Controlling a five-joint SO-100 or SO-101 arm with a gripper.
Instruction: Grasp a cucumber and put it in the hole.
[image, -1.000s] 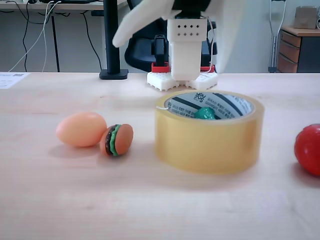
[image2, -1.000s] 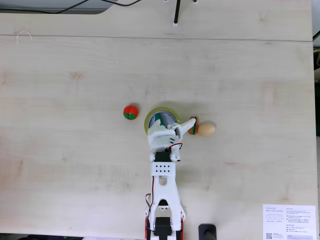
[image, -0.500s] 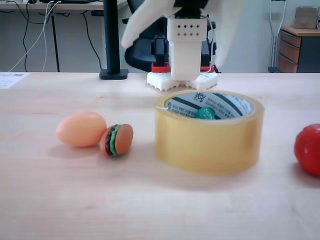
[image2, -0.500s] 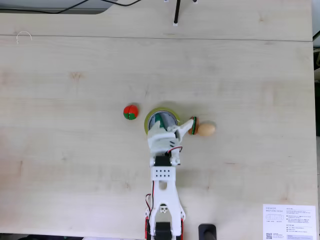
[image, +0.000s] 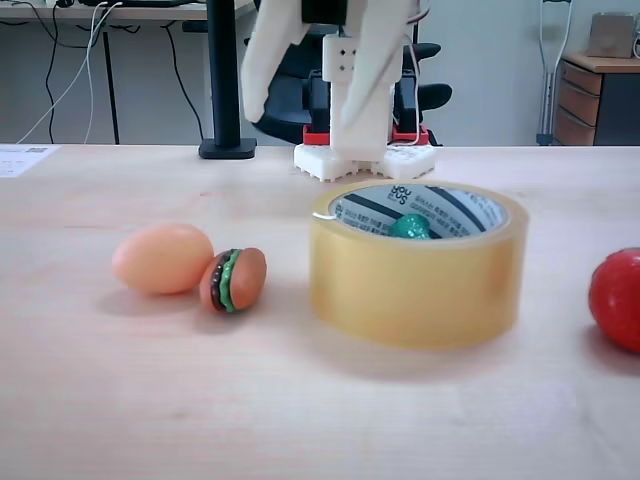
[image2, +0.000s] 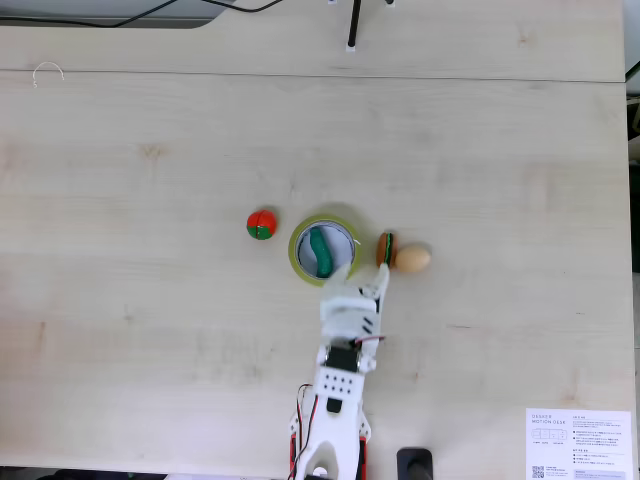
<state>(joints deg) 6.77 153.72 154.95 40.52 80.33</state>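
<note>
Fixed view from above: cucumber (image2: 321, 252) lies inside the hole (image2: 334, 243) of the tape roll (image2: 298, 262). Gripper (image2: 364, 281) empty, fingers spread, just beside roll, near toy hamburger (image2: 386, 249).

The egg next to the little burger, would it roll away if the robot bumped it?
Probably, yes. The egg is smooth and rounded, lying on its side on the flat table, so a nudge would likely roll it. The toy burger touching one end might stop it that way.
</note>
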